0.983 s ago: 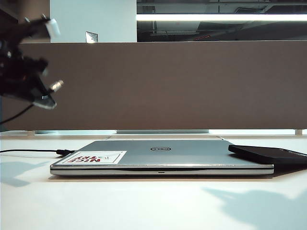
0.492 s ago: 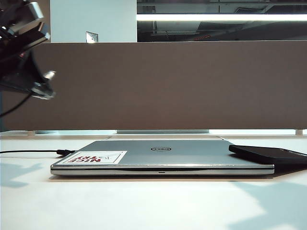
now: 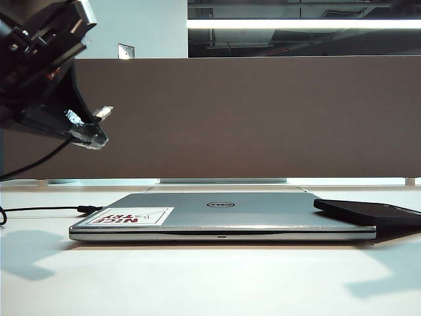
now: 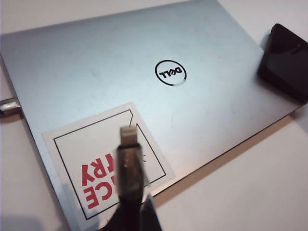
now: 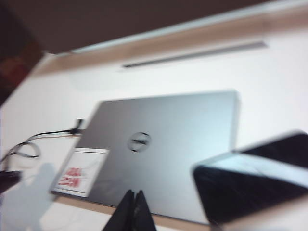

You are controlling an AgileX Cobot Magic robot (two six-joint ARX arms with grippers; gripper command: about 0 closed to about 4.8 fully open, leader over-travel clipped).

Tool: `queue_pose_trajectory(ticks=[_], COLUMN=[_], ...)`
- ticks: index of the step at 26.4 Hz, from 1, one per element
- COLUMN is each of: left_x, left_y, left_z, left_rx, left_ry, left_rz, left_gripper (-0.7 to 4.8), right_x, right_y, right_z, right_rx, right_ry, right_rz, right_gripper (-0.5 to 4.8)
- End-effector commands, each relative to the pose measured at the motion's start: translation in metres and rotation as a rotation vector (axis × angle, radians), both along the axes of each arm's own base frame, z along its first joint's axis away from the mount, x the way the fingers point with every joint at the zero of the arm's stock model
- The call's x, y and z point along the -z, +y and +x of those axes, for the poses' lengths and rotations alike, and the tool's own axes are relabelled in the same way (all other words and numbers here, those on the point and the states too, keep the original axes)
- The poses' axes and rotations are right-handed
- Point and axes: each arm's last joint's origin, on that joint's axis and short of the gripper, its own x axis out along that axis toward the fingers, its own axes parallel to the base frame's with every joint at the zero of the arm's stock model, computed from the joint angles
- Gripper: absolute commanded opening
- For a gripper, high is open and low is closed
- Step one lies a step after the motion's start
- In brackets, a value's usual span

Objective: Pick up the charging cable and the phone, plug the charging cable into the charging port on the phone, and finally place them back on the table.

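High at the left of the exterior view, my left gripper [image 3: 87,131] is shut on the charging cable [image 3: 100,112], just behind its silvery plug. In the left wrist view the plug [image 4: 129,138] sticks out beyond the gripper [image 4: 131,214], above the laptop's sticker. The cord hangs down to the table [image 3: 197,283]. The black phone [image 3: 368,212] lies flat with one end on the laptop's right corner [image 4: 286,60] [image 5: 250,180]. Its charging port does not show. My right gripper [image 5: 134,204] is shut and empty, hovering high above the table; the exterior view does not show it.
A closed silver Dell laptop [image 3: 223,212] with a red-lettered sticker [image 3: 128,216] lies mid-table. A black cord [image 3: 39,209] runs along the table to the laptop's left side. A grey-brown divider panel [image 3: 263,118] closes the back.
My left gripper has moved right with the plug and rolled, coming larger into the exterior view. The shadow on the right of the table has shifted. Laptop and phone have stayed still.
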Motion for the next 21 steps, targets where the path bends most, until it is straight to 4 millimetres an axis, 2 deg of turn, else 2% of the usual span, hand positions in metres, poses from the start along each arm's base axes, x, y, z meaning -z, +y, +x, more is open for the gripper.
queue_pose_trajectory(ticks=[1,5,9,13,15,16,17,19,21], left_x=[0.0,0.003,0.005,0.01,0.011,0.011,0.01,0.01,0.01], left_y=[0.0,-0.001,-0.003,-0.003,-0.003,-0.003,-0.003,-0.003,-0.003], left_z=[0.001,0.002,0.002,0.002,0.002,0.002,0.002,0.002,0.002], left_rx=[-0.003,0.005,0.031,0.036,0.036,0.036,0.036,0.037,0.037], left_ry=[-0.001,0.007,-0.005,-0.003,-0.002,-0.002,-0.003,-0.006,-0.009], left_rz=[-0.007,0.011,0.039,0.051,0.051,0.051,0.051,0.049,0.047], left_gripper=[-0.06,-0.06,-0.06,-0.06,-0.06,-0.06,-0.06,-0.06,-0.06], right_x=[0.01,0.033,0.058,0.077,0.08,0.081,0.081,0.084,0.088], right_y=[-0.006,-0.014,-0.022,-0.027,-0.029,-0.03,-0.031,-0.032,-0.031], right_z=[0.005,0.013,0.021,0.024,0.025,0.026,0.027,0.029,0.033], right_rx=[0.012,-0.009,0.069,0.135,0.169,0.176,0.178,0.182,0.196], right_ry=[0.049,0.095,0.144,0.197,0.224,0.227,0.232,0.262,0.32], right_rz=[0.037,0.089,0.192,0.317,0.351,0.354,0.355,0.371,0.407], right_gripper=[-0.05,-0.05,-0.05,-0.05,0.03,0.38,1.22,3.22,3.26])
